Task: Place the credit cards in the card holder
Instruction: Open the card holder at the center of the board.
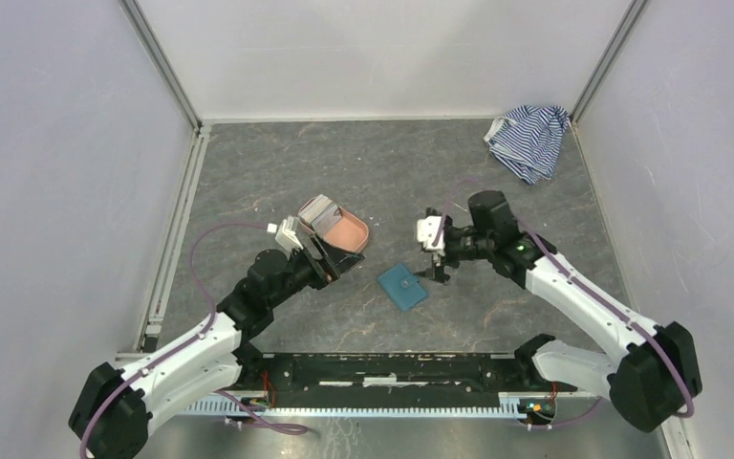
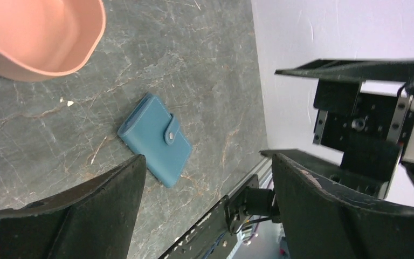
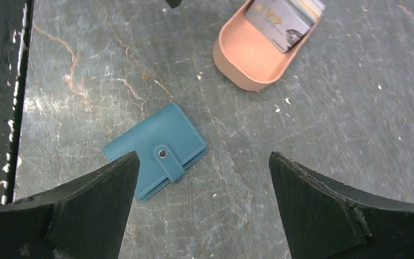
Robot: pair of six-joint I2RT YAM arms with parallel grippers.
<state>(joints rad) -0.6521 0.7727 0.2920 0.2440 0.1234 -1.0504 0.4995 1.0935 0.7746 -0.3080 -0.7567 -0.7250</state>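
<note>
The card holder (image 1: 402, 286) is lying flat on the table (image 1: 277, 163), folded shut with its snap tab fastened, roughly midway between the two arms and toward their bases. The credit cards (image 1: 317, 211) are sitting a little way off, to its left and farther back, bunched at the far end of the salmon tray (image 1: 354, 234), leaning on its wall rather than lying flat. None is showing in the holder. The left gripper (image 1: 313, 256) is hovering just beside the tray's near rim with its jaws spread wide and nothing between them. The right gripper (image 1: 437, 268) is hanging just beside the holder's right edge, equally spread and empty. A striped cloth (image 1: 528, 139) is lying crumpled in the far right corner, well apart from everything. The main risks are coming from the closed holder and the thin cards. With the tab snapped, one finger tugging at it is likely to drag the light wallet across the smooth stone instead of opening it, unless the other arm is pinning it. The cards are stacked tight, so a pinch may be taking several at once or slipping off their edges. Pressing against the tray wall could be tipping or shoving it. With both grippers working so close together, they also risk bumping each other.
</note>
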